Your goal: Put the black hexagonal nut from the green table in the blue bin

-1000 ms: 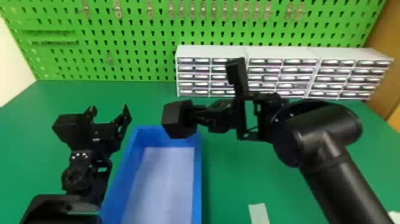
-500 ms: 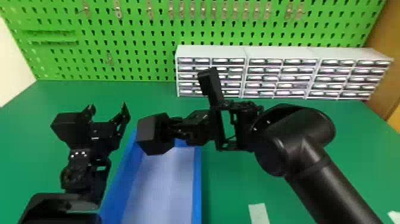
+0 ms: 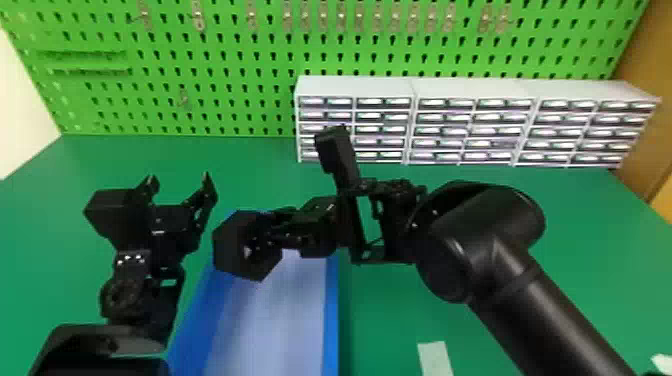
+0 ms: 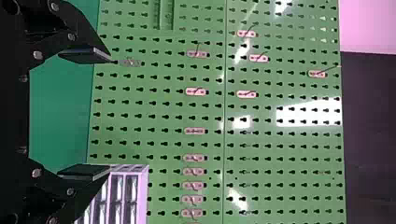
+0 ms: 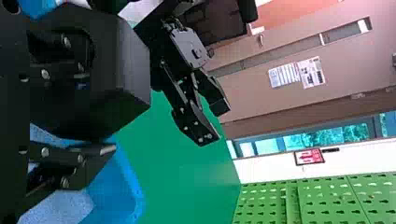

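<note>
In the head view, my right gripper (image 3: 280, 234) is over the far part of the blue bin (image 3: 331, 305), opening on the black hexagonal nut (image 3: 227, 250), which hangs in the air above the bin's far left side. The right wrist view shows the nut (image 5: 126, 70) large at my right gripper (image 5: 93, 109), one finger lying against its side, with the bin's rim (image 5: 136, 186) beyond. My left gripper (image 3: 178, 181) stands parked and open left of the bin in the head view; its fingers are apart in the left wrist view (image 4: 111, 114) with nothing between them.
The green table (image 3: 390, 310) extends around the bin. White drawer units (image 3: 475, 90) line its back right, before a green pegboard (image 3: 225, 60). A pale strip (image 3: 435, 357) lies right of the bin. My left gripper stands close to the nut's left side.
My right arm has moved left and nearer to the robot, carrying the nut over the bin and closer to my left gripper. The left arm has stayed nearly still.
</note>
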Robot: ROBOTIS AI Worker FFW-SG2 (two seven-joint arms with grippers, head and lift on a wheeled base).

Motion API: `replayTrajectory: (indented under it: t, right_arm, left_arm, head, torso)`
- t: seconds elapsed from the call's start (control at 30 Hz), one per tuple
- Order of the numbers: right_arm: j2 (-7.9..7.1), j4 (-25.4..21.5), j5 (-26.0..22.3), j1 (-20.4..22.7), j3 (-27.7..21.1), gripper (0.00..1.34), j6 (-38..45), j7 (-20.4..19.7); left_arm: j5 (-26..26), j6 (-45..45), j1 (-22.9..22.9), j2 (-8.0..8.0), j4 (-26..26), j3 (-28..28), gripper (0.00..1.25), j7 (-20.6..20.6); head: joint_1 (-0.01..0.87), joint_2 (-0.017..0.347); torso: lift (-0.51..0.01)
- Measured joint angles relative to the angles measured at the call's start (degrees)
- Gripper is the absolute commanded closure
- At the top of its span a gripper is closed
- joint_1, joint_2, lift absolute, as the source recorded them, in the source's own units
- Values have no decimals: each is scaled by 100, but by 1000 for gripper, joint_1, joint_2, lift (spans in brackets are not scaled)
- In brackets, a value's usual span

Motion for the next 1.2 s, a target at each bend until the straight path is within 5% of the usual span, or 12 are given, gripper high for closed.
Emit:
replayTrajectory:
  t: [0.1,0.73,1.2]
  right_arm:
    - [-1,13,-13,-19,37,98,13,-10]
    - [-18,21,-25,-32,8,104,20,-21]
    - [8,-101,279,110,-889,105,14,-12]
  left_arm:
    - [0,0,0,0,0,5,415,0]
    - [0,0,1,2,0,-2,415,0]
    - [-7,0,11,2,1,-5,415,0]
  head:
    - [657,57]
    - [657,57]
    - [657,57]
  torso:
    - [-95]
    - [-95]
    - [-95]
